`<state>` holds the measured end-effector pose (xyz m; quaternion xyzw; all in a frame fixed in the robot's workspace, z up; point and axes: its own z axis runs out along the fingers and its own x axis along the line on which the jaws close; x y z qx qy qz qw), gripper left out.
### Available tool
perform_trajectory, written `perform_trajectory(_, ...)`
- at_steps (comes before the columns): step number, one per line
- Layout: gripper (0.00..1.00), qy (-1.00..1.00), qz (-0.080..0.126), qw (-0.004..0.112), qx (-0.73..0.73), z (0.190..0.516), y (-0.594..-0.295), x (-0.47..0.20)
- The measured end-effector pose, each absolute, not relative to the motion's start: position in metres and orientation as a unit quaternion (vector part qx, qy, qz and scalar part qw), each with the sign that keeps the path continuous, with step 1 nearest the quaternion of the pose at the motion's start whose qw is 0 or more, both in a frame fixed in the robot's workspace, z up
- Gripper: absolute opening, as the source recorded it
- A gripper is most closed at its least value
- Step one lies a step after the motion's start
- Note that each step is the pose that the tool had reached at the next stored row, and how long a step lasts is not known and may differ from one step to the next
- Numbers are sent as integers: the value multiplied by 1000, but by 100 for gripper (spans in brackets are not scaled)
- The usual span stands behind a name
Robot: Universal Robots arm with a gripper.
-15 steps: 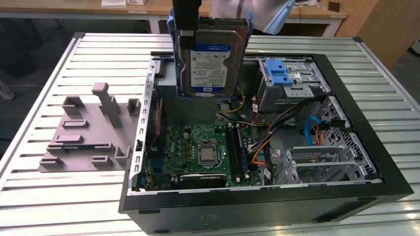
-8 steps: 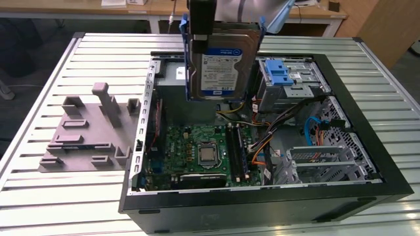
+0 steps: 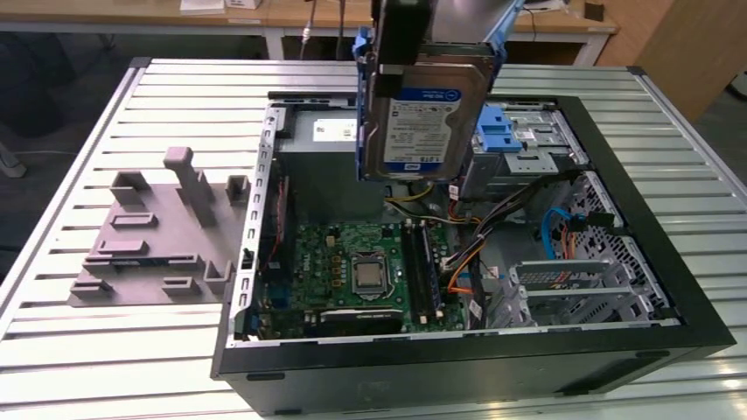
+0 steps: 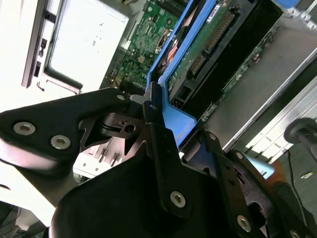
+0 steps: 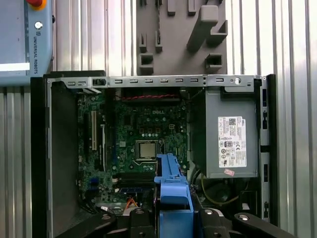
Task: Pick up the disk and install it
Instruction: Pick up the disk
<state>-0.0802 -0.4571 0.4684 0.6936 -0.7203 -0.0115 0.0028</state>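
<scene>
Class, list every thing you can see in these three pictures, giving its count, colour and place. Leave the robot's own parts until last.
the disk: one, silver with a blue-and-white label and blue frame, held in the air above the open case.
computer case: one, black, open, lying on the table.
motherboard: one, green, inside the case.
metal box: one, grey with a white sticker, inside the case beside the motherboard.
cables: several, black, orange and blue, inside the case.
fixture plate: one, grey, on the table at the exterior view's left of the case.
table: one, slatted silver metal, under the case.
gripper: one, black, shut on the disk's blue frame.
</scene>
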Motion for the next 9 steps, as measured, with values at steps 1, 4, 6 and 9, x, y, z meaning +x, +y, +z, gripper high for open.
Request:
perform_trajectory(1, 36, -720, -12, 3, 694, 468, -457, -78)
perform_trajectory(4, 36, -720, -12, 3, 693, 470, -457, -74)
perform_trajectory(6, 36, -720, -12, 2, 693, 470, -457, -74)
perform_trajectory(9, 36, -720, -12, 3, 694, 471, -457, -73)
